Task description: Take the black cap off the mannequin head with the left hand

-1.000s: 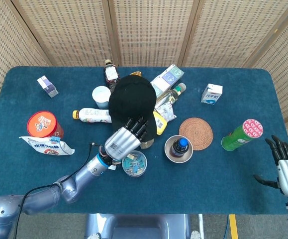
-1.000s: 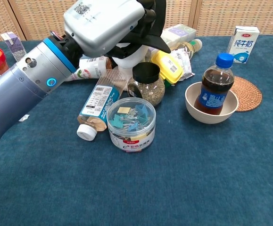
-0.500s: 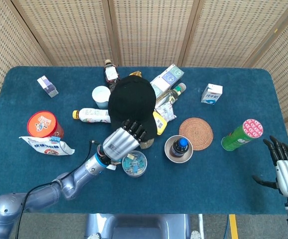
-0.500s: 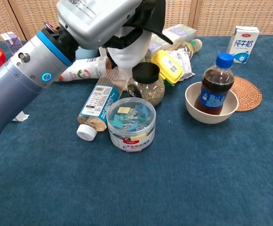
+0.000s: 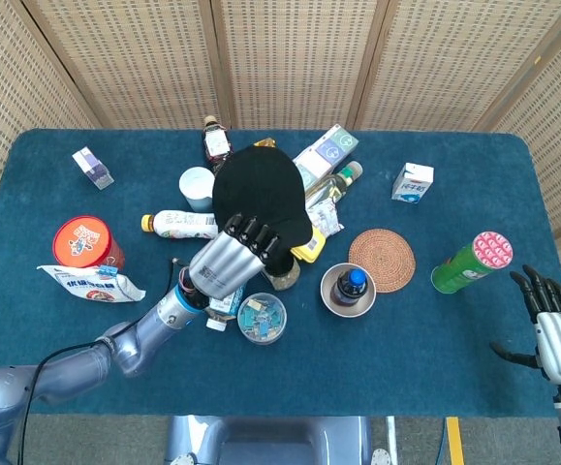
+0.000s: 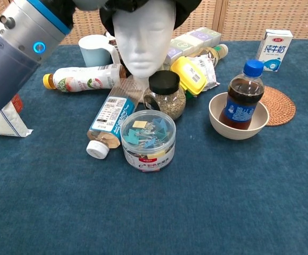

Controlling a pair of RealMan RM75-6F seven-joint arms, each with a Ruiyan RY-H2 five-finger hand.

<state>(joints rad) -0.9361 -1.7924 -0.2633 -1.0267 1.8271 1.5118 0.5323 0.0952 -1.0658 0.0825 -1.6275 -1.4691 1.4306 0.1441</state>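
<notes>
The black cap [image 5: 261,190] sits over the white mannequin head [image 6: 144,38] in the middle of the table. In the chest view only the cap's edge [image 6: 190,7] shows along the top, and the whole face is bare below it. My left hand [image 5: 228,260] grips the cap's brim from the near side, fingers [image 5: 252,234] laid over the top of it. The left forearm [image 6: 21,42] crosses the chest view's upper left corner. My right hand [image 5: 551,327] hangs off the table's near right corner, fingers spread, holding nothing.
Crowded around the head are a black-lidded jar [image 6: 164,95], a tub of clips [image 6: 148,139], a lying bottle [image 6: 108,121], a yoghurt bottle [image 6: 84,77] and a mug [image 6: 92,49]. A bowl [image 6: 221,125] holding a cola bottle [image 6: 241,101] stands right, beside a coaster [image 5: 382,260].
My left hand has risen with the cap's brim in it. The brim has come up off the mannequin's face, which is now uncovered in the chest view. The right hand has barely moved.
</notes>
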